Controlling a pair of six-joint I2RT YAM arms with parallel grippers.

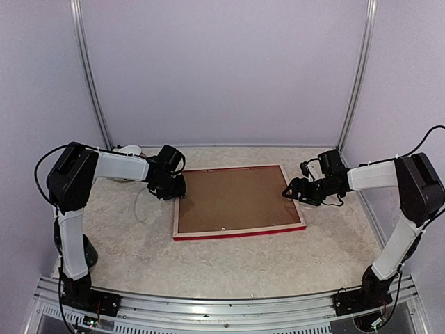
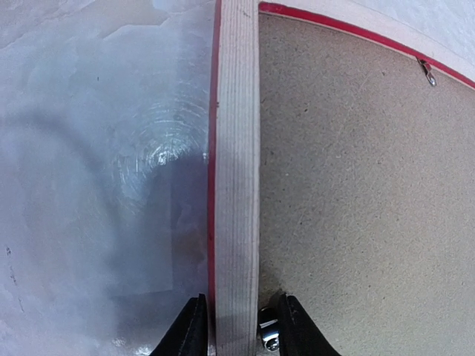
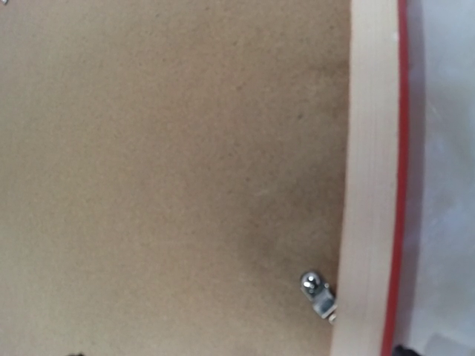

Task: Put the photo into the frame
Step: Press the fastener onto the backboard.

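Frame [image 1: 240,233] face-down; wrist view: left tool [image 2: 242,300] straddles rail, grip unclear; top view: right tool [image 1: 289,189] wide open.

You are looking at a left arm [image 1: 69,233] and a right arm [image 1: 395,245], both wearing white shells on the long links, with blocky black housings capping the joints. A thin black cable [image 1: 37,170] is looping off the left shoulder (the right arm's cable [image 1: 427,133] is arcing higher). On the left gripper [image 1: 175,189], the fingers [image 2: 187,335] are showing as plain black wedges.
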